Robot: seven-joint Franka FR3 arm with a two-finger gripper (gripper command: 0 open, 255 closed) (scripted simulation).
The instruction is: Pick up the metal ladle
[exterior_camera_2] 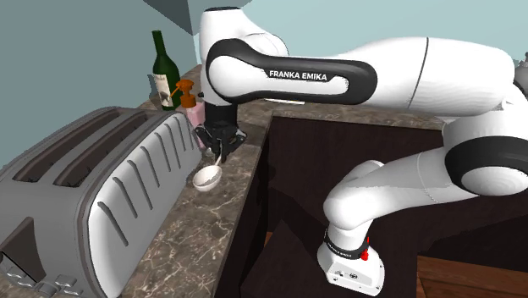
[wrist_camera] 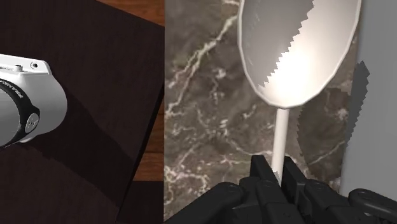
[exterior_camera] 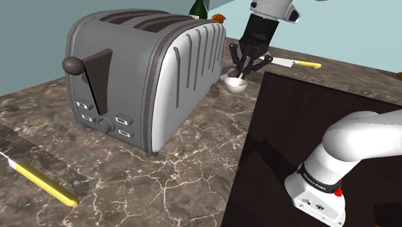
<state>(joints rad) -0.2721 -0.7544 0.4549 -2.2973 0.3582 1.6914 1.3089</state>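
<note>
Bright, even render light — sharp, jagged-edged shadows cross the ladle (wrist_camera: 299, 57) and marble counter (wrist_camera: 210, 114).

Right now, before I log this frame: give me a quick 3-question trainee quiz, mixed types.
1. True or false: the gripper is shut on the thin handle of the ladle.
2. Which appliance stands right beside the ladle's bowl in the shoulder view? A) toaster B) kettle C) blender
3. Fill in: in the shoulder view, the knife lying beyond the gripper has a ____ handle.

Key: 1 true; 2 A; 3 yellow.
</note>
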